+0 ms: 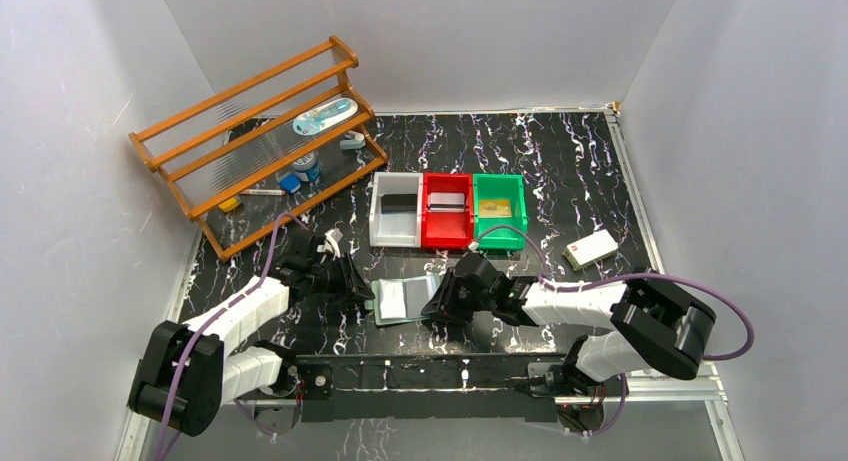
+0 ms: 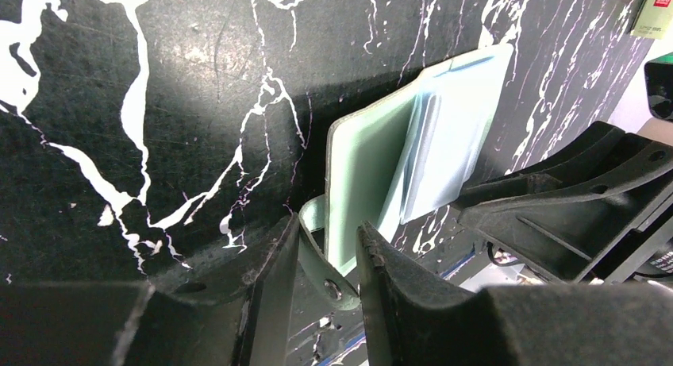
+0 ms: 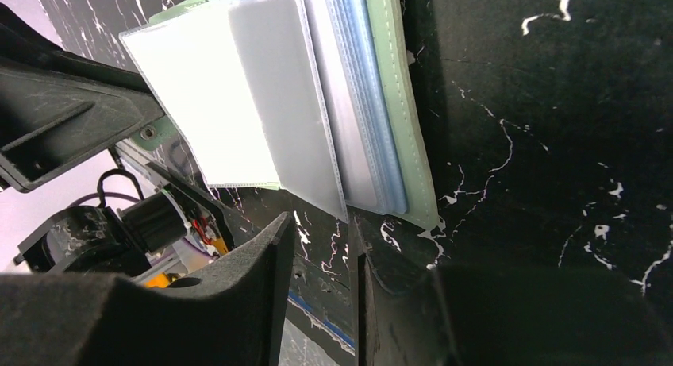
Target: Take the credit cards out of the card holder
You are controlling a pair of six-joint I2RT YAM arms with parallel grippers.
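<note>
Near the bottom centre of the overhead view, the card holder [image 1: 405, 301] lies spread open on the black marbled table [image 1: 560, 171]. Its long axis runs left to right, with a claw at each end.

The left claw [image 1: 362, 293] sits at its left edge. On that wrist's camera the small side tab [image 2: 321, 264] lies between the two fingers, but I cannot tell whether they pinch it or only straddle it.

The right claw [image 1: 438, 303] is at the right edge, about as near. Its jaws stand a little apart with bare table showing between them, gripping nothing. The holder's stitched grey-green edge begins just beyond the fingertips, toward the top of that frame.

Inside, glossy clear pockets [image 3: 353, 104] fan out, and one seems to hold a pale, blank-looking card [image 3: 278, 88]. I'd guess the right claw must reach up for that card while the left steadies the tab.
</note>
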